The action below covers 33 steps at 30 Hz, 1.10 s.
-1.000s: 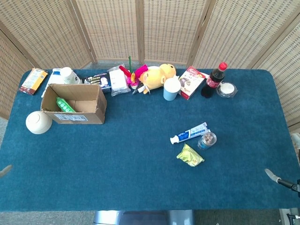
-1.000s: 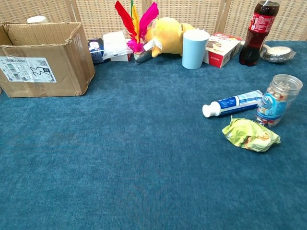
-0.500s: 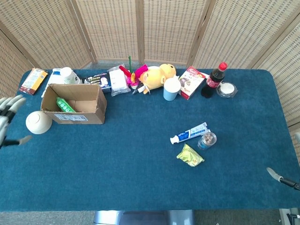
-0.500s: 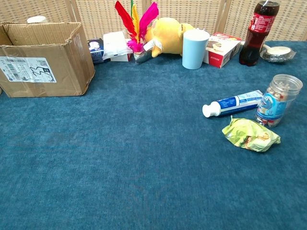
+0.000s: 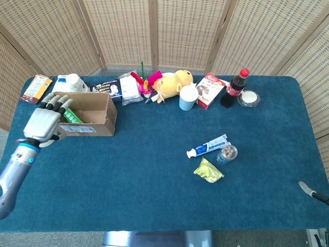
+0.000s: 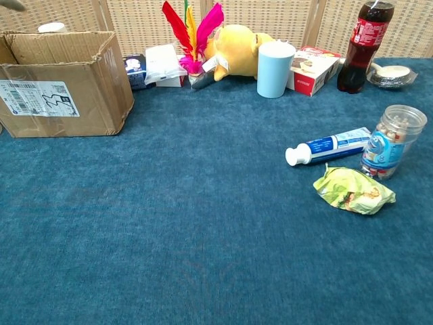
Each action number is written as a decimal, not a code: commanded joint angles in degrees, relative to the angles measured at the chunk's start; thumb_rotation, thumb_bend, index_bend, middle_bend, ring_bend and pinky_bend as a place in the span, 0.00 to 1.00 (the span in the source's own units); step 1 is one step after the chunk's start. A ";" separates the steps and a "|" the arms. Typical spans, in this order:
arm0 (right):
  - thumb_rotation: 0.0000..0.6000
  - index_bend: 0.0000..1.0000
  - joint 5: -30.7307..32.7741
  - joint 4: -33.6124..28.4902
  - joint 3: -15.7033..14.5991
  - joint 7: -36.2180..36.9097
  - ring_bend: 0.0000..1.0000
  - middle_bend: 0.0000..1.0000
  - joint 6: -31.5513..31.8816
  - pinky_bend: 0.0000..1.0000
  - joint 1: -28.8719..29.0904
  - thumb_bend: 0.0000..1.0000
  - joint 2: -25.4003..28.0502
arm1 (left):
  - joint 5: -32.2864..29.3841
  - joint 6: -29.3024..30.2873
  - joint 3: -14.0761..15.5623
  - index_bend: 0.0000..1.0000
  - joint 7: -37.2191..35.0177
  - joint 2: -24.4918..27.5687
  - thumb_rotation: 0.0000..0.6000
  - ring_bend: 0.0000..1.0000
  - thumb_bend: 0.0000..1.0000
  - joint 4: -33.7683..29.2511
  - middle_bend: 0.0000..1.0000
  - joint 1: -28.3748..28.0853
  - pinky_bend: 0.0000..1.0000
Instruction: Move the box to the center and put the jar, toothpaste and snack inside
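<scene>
Three task items are grouped right of centre on the blue bench (image 5: 154,185): the toothpaste tube (image 5: 207,146) is laid flat with its long axis running left to right, white cap pointing left and tail rising slightly toward the far right; the jar (image 5: 226,154) is stood upright just beside the tube's tail; the green snack packet (image 5: 208,171) is laid just in front of both. The open cardboard box (image 5: 92,121) is seen at the far left, its long side running left to right. The left hand (image 5: 46,119) is held over the box's left end, fingers spread, nothing grasped. Of the right hand (image 5: 310,190) only a tip is shown at the right edge; its state cannot be told.
</scene>
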 commanded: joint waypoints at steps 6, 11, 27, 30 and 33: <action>1.00 0.01 0.08 0.61 -0.22 -0.25 0.00 0.00 -0.86 0.12 0.36 0.00 -0.06 | -7.56 -2.08 0.63 0.00 10.42 -6.31 1.00 0.00 0.07 2.88 0.00 -4.55 0.04; 1.00 0.01 0.54 0.56 -0.02 1.50 0.00 0.00 -1.02 0.12 0.30 0.00 0.39 | -10.97 -2.43 1.43 0.00 14.39 -8.34 1.00 0.00 0.07 4.10 0.00 -6.13 0.05; 1.00 0.02 -0.02 1.36 -0.60 1.80 0.00 0.00 -1.83 0.03 0.45 0.00 1.38 | -13.79 1.10 3.42 0.56 20.22 -14.31 1.00 0.49 0.12 9.29 0.51 -8.31 0.71; 1.00 0.02 0.06 1.34 -0.55 2.12 0.00 0.00 -1.72 0.03 0.41 0.00 1.38 | -13.54 1.86 3.74 0.68 21.33 -14.95 1.00 0.62 0.18 9.88 0.64 -8.51 0.84; 1.00 0.03 0.16 1.33 -0.47 2.61 0.00 0.00 -1.64 0.03 0.38 0.00 1.44 | -13.19 2.54 4.24 0.71 22.59 -15.53 1.00 0.66 0.25 10.14 0.68 -8.67 0.89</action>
